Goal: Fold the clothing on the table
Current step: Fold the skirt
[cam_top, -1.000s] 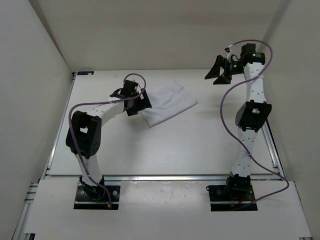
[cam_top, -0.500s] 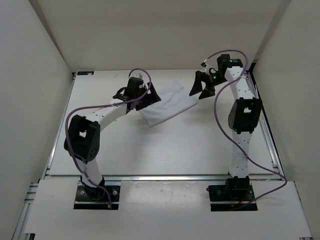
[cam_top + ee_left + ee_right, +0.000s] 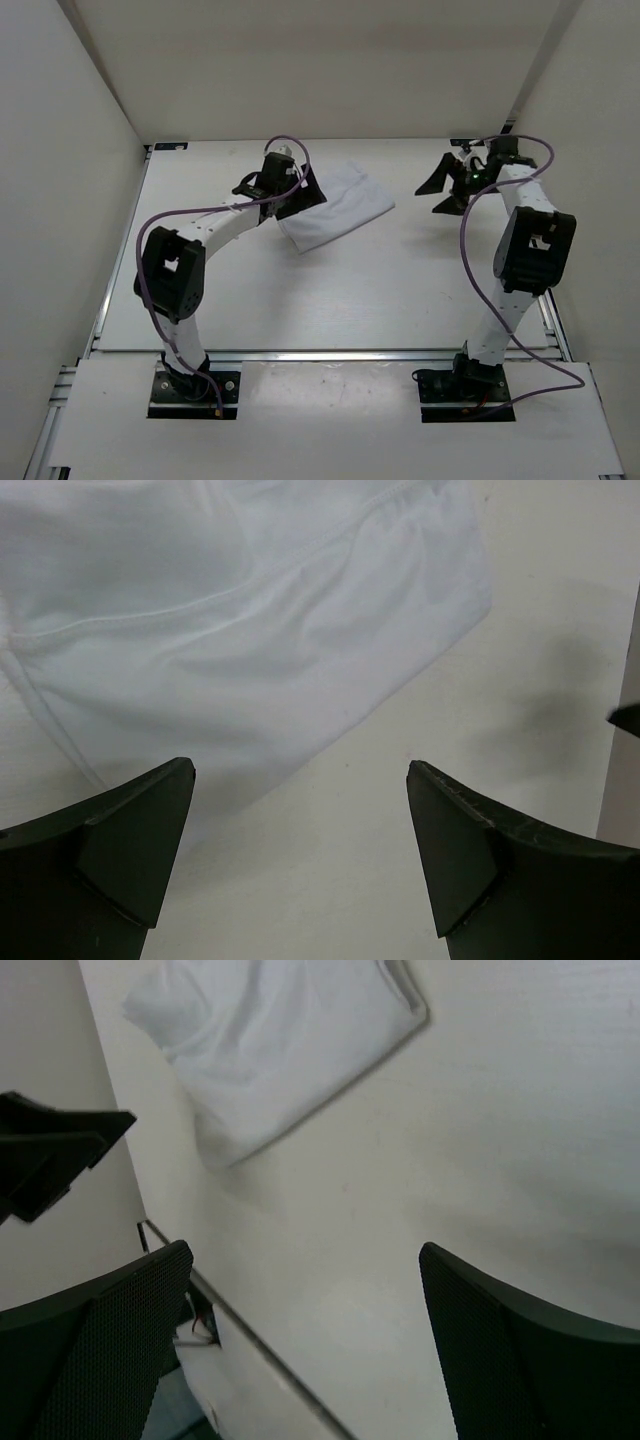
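Note:
The clothing (image 3: 338, 203) is a white folded piece of fabric lying flat on the far middle of the table (image 3: 330, 290). My left gripper (image 3: 303, 192) hovers at the clothing's left edge, open and holding nothing. In the left wrist view the clothing (image 3: 230, 620) fills the upper left, with seams showing, and the left gripper (image 3: 300, 768) straddles its near edge and bare table. My right gripper (image 3: 441, 187) is open and empty, well to the right of the clothing. The right wrist view shows the clothing (image 3: 280, 1040) far ahead of the right gripper (image 3: 305, 1250).
White walls close in the table on the left, back and right. Aluminium rails (image 3: 320, 354) run along the table's edges, and one rail (image 3: 260, 1350) shows in the right wrist view. The left gripper's dark fingers (image 3: 50, 1155) appear at that view's left edge.
The right gripper came in close to the clothing's right corner, then swung back out to the right. The left gripper moved slightly up and right over the clothing's left edge. Both stayed open.

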